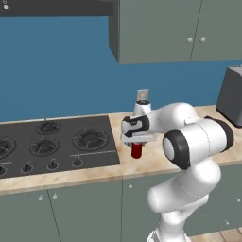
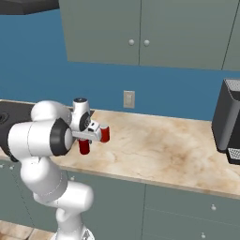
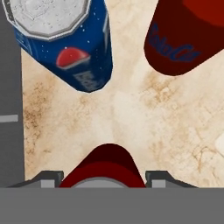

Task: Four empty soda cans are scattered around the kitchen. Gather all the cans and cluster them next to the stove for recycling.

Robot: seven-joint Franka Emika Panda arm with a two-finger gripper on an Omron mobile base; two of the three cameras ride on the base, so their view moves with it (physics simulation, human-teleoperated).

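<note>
Pincer (image 1: 136, 142) clamped on red can (image 1: 136, 151), upright over counter (image 1: 156, 165) beside stove (image 1: 56, 144).

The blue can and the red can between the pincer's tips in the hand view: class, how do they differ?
The blue can is blue with a red and white mark; the red can is plain red from here. The blue can stands free on the counter, while the red can sits between the tips of the pincer. The blue can shows its silver top; the red can's top is partly hidden. Both are small drink cans.
</note>
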